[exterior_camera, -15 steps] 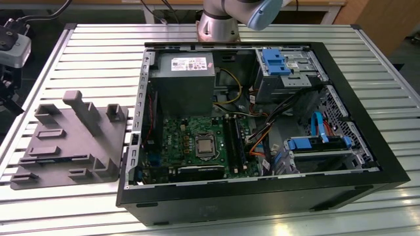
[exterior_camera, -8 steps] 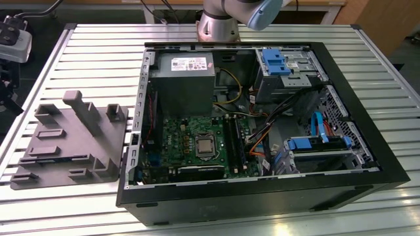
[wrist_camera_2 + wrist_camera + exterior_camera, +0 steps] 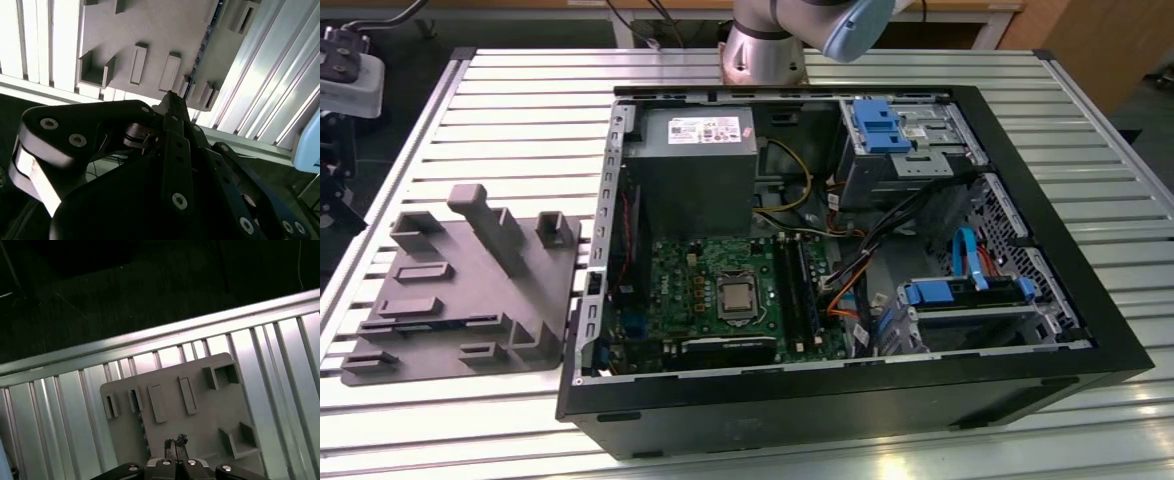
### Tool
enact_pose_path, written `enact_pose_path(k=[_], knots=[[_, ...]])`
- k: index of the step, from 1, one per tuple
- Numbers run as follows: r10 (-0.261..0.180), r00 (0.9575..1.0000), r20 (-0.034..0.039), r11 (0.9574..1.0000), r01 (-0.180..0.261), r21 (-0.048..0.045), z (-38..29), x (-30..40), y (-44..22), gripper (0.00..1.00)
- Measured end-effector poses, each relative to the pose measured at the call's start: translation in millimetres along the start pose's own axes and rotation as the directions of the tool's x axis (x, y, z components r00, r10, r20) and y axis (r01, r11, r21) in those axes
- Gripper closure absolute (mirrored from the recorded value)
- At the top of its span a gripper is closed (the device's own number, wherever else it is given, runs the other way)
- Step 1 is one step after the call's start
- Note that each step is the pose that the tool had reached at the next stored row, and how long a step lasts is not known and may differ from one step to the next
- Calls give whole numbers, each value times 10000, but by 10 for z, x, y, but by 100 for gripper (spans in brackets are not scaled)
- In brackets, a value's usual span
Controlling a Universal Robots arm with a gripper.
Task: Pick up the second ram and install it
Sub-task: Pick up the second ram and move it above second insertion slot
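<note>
The second ram (image 3: 142, 427) stands on its edge in a slot of the grey fixture plate (image 3: 200, 410); in the second wrist view the ram (image 3: 205, 39) appears as a thin dark strip across the plate (image 3: 150, 30). My gripper (image 3: 175, 442) hangs well above the plate, its fingertips close together with nothing between them, a little to one side of the stick. In the second wrist view the gripper (image 3: 170, 96) tapers to a point over the plate's edge. The open computer case (image 3: 720, 400) holds the green motherboard (image 3: 707, 290) with long black slot sockets (image 3: 795, 290).
The fixture plate (image 3: 460, 290) lies on the slatted metal table (image 3: 520, 110) at the exterior view's left of the case. Raised blocks stick up from the plate. Inside the case are a power supply (image 3: 694, 160), blue drive brackets (image 3: 878, 125) and loose cables (image 3: 847, 290). The arm's base (image 3: 767, 50) stands behind the case.
</note>
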State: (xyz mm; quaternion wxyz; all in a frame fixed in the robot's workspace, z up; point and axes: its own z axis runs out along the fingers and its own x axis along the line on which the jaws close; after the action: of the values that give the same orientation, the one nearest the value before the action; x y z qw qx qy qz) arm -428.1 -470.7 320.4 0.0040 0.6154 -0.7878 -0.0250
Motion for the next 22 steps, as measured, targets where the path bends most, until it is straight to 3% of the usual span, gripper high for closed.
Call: enact_pose_path(k=[4,7,12,18,22], knots=[[-563,9984,-25,9984,563,-15,1,0,0,89],[-1011,9949,-44,9949,1011,-27,1,0,0,89],[-1807,9835,-77,9835,1806,-52,3,0,0,89],[-2621,9650,-108,9650,2620,-80,4,0,0,89],[-2670,9636,-110,9637,2669,-82,4,0,0,89]])
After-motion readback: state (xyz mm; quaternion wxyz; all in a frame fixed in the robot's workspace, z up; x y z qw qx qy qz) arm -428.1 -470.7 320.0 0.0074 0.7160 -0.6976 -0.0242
